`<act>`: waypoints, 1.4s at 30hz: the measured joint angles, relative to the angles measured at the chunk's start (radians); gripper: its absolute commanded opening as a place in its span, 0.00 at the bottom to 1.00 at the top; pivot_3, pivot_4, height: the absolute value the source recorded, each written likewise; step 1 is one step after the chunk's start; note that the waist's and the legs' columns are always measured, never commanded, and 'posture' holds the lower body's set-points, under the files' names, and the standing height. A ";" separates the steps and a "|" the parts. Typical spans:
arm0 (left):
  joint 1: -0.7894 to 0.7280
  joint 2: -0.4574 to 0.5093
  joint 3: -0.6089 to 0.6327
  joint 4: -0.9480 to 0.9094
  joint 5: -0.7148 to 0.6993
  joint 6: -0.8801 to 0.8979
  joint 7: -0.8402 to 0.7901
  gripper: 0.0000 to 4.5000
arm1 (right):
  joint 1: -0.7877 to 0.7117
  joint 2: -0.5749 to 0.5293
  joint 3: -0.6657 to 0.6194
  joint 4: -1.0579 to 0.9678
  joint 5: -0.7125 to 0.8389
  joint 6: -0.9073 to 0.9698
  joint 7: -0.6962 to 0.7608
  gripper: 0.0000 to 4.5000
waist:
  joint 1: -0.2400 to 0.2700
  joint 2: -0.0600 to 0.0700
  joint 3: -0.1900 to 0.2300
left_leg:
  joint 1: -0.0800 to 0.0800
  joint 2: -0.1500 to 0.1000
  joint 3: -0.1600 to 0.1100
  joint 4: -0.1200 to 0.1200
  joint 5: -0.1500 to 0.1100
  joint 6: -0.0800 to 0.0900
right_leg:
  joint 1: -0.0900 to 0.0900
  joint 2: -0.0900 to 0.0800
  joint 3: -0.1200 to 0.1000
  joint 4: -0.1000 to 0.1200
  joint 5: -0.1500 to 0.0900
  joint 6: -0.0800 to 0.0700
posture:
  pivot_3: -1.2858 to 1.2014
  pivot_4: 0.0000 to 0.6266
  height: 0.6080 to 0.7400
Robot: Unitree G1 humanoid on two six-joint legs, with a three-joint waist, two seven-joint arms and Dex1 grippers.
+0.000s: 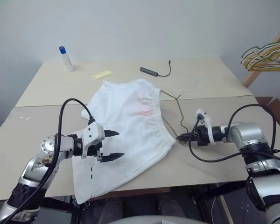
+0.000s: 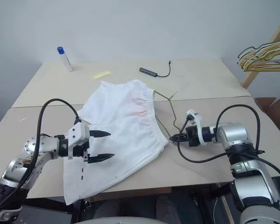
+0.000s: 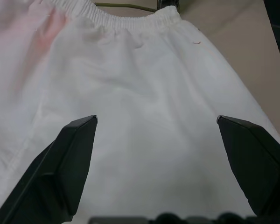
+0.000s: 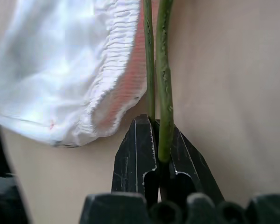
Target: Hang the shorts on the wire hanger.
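Note:
The white shorts [image 1: 126, 121] lie spread on the table, gathered waistband toward the right, with a faint pink smudge near it. The thin olive-green wire hanger [image 1: 180, 116] lies beside the waistband, partly hidden under the cloth. My right gripper [image 1: 179, 137] is shut on the hanger's wire just right of the waistband; the right wrist view has the green wire [image 4: 164, 93] pinched between the black fingers [image 4: 135, 154]. My left gripper [image 1: 121, 144] stands open just above the shorts' lower left part, nothing between its fingers [image 3: 74, 158], white cloth [image 3: 144, 102] beneath.
At the back of the table stand a white bottle with a blue cap [image 1: 66, 58], a yellow note [image 1: 101, 74] and a dark adapter with a cable [image 1: 150, 71]. A bunch of yellow and tan hangers [image 1: 266, 56] hangs at the far right. A seam [image 1: 214, 98] joins two tabletops.

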 measured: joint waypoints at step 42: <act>-1.028 0.094 -0.453 0.961 -0.085 -0.380 -0.538 0.73 | -0.088 -0.039 0.204 -0.567 -0.237 -0.016 -0.129 0.00 | -0.035 -0.001 0.001 | -0.021 -0.001 -0.004 0.010 -0.001 0.001 | -0.017 0.000 -0.003 0.003 0.001 -0.001 | 0.49 0.00 1.00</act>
